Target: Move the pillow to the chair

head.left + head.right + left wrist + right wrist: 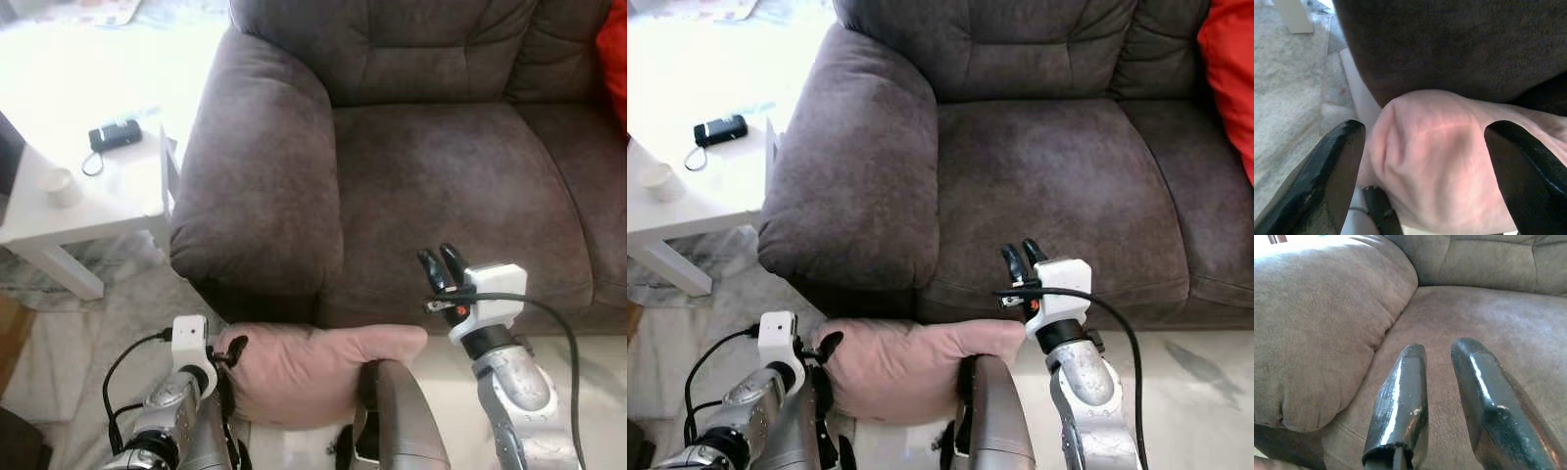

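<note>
A pink pillow (304, 377) hangs low in front of the brown sofa's front edge, close to my body. My left gripper (233, 352) is at the pillow's left end; in the left wrist view its two black fingers (1332, 166) clasp a bunched corner of the pillow (1435, 156). My right gripper (443, 262) is raised above the pillow's right end, over the front of the sofa seat (441, 176). Its fingers (1400, 396) stand close together with nothing between them, pointing along the seat cushion.
The sofa's thick left armrest (255, 176) rises just beyond the pillow. A white side table (108, 196) to its left holds a black device (115, 135) and a white cup (61, 186). A red cushion (615, 59) lies at the sofa's far right.
</note>
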Motion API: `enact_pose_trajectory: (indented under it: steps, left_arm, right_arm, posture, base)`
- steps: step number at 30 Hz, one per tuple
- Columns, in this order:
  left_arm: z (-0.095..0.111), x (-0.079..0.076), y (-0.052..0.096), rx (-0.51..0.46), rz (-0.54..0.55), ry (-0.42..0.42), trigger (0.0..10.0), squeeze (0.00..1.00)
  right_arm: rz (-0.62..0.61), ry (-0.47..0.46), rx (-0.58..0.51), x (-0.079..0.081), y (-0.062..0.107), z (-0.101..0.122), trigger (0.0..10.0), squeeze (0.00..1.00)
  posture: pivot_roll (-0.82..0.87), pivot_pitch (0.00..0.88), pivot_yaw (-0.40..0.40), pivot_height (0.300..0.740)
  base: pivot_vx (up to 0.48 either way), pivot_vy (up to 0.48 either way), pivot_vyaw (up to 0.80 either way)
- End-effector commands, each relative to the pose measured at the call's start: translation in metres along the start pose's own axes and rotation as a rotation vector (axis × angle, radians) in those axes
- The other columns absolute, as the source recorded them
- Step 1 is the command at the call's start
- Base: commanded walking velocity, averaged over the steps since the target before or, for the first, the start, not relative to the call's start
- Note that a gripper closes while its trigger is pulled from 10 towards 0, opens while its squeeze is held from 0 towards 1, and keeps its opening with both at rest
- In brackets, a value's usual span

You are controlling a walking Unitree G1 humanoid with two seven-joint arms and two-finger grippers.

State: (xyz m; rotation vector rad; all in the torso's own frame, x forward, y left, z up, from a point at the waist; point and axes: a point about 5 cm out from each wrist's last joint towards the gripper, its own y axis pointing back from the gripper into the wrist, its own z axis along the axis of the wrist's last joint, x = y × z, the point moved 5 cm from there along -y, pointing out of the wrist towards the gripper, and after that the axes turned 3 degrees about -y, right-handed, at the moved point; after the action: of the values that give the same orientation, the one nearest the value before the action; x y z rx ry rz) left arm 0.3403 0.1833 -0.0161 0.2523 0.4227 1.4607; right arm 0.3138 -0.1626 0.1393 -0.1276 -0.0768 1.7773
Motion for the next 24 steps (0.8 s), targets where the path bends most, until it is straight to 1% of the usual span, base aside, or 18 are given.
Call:
enact_pose_trajectory:
  steps: [1, 2, 4, 5, 8, 9, 11, 12, 14, 19, 24]
  left_arm:
    - [-0.010, 0.002, 0.003, 0.023, 0.016, 0.022, 10.0, 0.00]
    - [-0.005, 0.001, 0.001, 0.009, 0.014, 0.027, 10.0, 0.00]
    - [-0.001, 0.000, -0.001, 0.002, 0.010, 0.027, 10.0, 0.00]
    - [0.001, -0.001, -0.002, -0.002, 0.007, 0.027, 10.0, 0.00]
    - [0.003, -0.001, -0.002, -0.007, 0.004, 0.028, 10.0, 0.00]
    - [0.003, -0.001, -0.002, -0.007, 0.004, 0.028, 10.0, 0.00]
    - [0.003, 0.000, -0.002, -0.011, 0.005, 0.029, 10.0, 0.00]
    - [0.002, 0.001, -0.001, -0.010, 0.006, 0.028, 10.0, 0.00]
    - [0.001, 0.002, -0.001, -0.007, 0.009, 0.024, 10.0, 0.00]
    - [-0.002, 0.004, 0.000, 0.007, 0.021, 0.015, 10.0, 0.00]
    - [-0.003, 0.001, -0.001, 0.015, 0.022, 0.012, 10.0, 0.00]
  right_arm:
    - [0.001, -0.025, 0.002, 0.001, 0.000, 0.003, 10.0, 0.00]
    - [0.004, -0.033, 0.004, 0.001, -0.008, 0.004, 10.0, 0.00]
    - [0.007, -0.028, 0.004, 0.002, -0.016, 0.004, 10.0, 0.00]
    - [0.004, -0.026, 0.005, 0.002, -0.024, 0.002, 10.0, 0.00]
    - [0.001, -0.035, 0.011, 0.002, -0.031, 0.001, 10.0, 0.00]
    - [0.001, -0.035, 0.011, 0.002, -0.031, 0.001, 10.0, 0.00]
    - [0.014, -0.042, 0.018, 0.006, -0.036, -0.001, 10.0, 0.00]
    - [0.027, -0.046, 0.023, 0.010, -0.037, -0.002, 10.0, 0.00]
    - [0.030, -0.049, 0.025, 0.011, -0.036, -0.001, 10.0, 0.00]
    - [0.034, -0.049, 0.028, 0.009, -0.034, -0.001, 10.0, 0.00]
    - [0.035, -0.042, 0.022, 0.007, -0.033, 0.002, 10.0, 0.00]
  posture:
    - [-0.07, 0.292, -0.066, 0.557]
    - [-0.07, 0.300, -0.070, 0.557]
    - [-0.07, 0.304, -0.073, 0.557]
    - [-0.07, 0.309, -0.078, 0.557]
    - [-0.07, 0.314, -0.081, 0.557]
    - [-0.07, 0.314, -0.081, 0.557]
    - [-0.07, 0.320, -0.089, 0.557]
    - [-0.07, 0.325, -0.092, 0.557]
    - [-0.07, 0.330, -0.094, 0.557]
    - [-0.09, 0.338, -0.098, 0.557]
    - [-0.11, 0.355, -0.114, 0.557]
  base:
    - [0.000, 0.000, 0.00]
    - [0.000, 0.000, 0.00]
    - [0.000, 0.000, 0.00]
    - [0.000, 0.000, 0.00]
    - [0.000, 0.000, 0.00]
    - [0.000, 0.000, 0.00]
    - [0.000, 0.000, 0.00]
    - [0.000, 0.000, 0.00]
    - [0.000, 0.000, 0.00]
    - [0.000, 0.000, 0.00]
    - [0.000, 0.000, 0.00]
